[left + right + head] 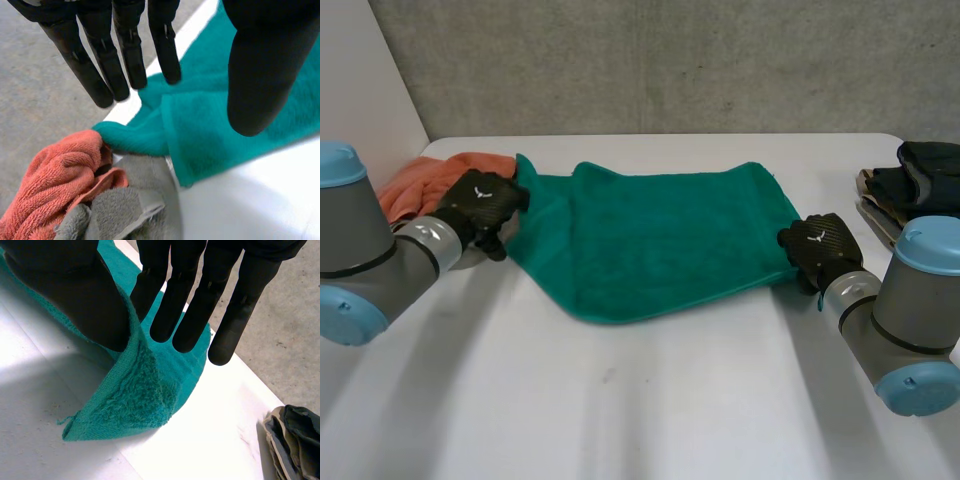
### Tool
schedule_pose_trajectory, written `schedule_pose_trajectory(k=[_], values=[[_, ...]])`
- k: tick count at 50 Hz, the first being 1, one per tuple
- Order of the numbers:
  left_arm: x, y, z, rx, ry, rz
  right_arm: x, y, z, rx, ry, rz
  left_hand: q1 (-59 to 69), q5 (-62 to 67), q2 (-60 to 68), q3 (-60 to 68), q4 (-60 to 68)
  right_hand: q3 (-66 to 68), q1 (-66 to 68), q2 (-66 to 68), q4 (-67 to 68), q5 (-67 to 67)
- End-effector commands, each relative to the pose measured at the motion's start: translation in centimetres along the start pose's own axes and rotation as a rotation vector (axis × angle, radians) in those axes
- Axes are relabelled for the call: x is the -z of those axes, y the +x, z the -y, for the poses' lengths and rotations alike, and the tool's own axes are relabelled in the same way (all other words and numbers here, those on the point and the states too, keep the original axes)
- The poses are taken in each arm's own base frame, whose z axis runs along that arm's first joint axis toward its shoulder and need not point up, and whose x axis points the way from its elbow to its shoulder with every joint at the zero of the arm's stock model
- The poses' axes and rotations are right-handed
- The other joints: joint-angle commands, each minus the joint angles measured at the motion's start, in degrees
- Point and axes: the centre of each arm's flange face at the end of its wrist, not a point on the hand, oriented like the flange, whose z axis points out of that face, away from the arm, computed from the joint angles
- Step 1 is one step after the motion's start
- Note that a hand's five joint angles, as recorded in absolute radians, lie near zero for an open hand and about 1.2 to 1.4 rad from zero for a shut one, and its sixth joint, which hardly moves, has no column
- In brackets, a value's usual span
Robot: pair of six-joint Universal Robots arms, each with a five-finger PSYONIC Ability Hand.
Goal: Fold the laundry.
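Gripping the green towel (pixel 660 240), spread on the table (pixel 620 400), for folding.
Your right hand (pixel 75 290) pinches one corner; your left hand (pixel 260 65), fingers straight over the opposite edge, holds nothing and should grasp next.

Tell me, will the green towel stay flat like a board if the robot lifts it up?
Probably not. The green towel droops in a soft fold where the right hand pinches its edge, so it would likely sag. Its fluffy surface probably grips well rather than slipping.
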Motion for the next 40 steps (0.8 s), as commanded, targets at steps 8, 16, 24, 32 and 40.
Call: schedule_pose_trajectory(k=[8, 16, 24, 32, 40], values=[[-2.1, 1.6, -3.4, -0.113, -0.083, -0.19, 0.0, -0.1, -0.4, 0.003, -0.01, 0.003, 8.37, 8.43, 8.53, 8.5, 8.53, 11.71, 14.27, 12.51, 11.42, 12.23], [-4.0, 2.5, -3.3, -0.13, -0.081, -0.186, 0.2, -0.5, -0.4, 0.004, -0.012, 0.013, 10.38, 10.45, 10.55, 10.51, 10.55, 11.71, 14.27, 12.51, 11.42, 12.23], [-5.3, 3.5, -3.1, -0.137, -0.096, -0.189, 0.2, -0.3, -0.5, 0.002, -0.017, 0.009, 16.61, 16.68, 16.77, 16.74, 16.77, 11.71, 14.27, 12.51, 11.42, 12.23], [-6.4, 4.0, -3.3, -0.166, -0.118, -0.17, 0.2, -0.1, -0.6, -0.001, -0.021, 0.006, 20.48, 20.54, 20.64, 20.6, 20.64, 11.71, 14.27, 12.51, 11.42, 12.23], [-7.0, 4.2, -3.2, -0.209, -0.123, -0.143, 0.4, -0.1, -0.4, -0.004, -0.016, 0.008, 35.24, 35.3, 35.4, 35.36, 35.4, 11.71, 14.27, 12.51, 11.42, 12.23]])
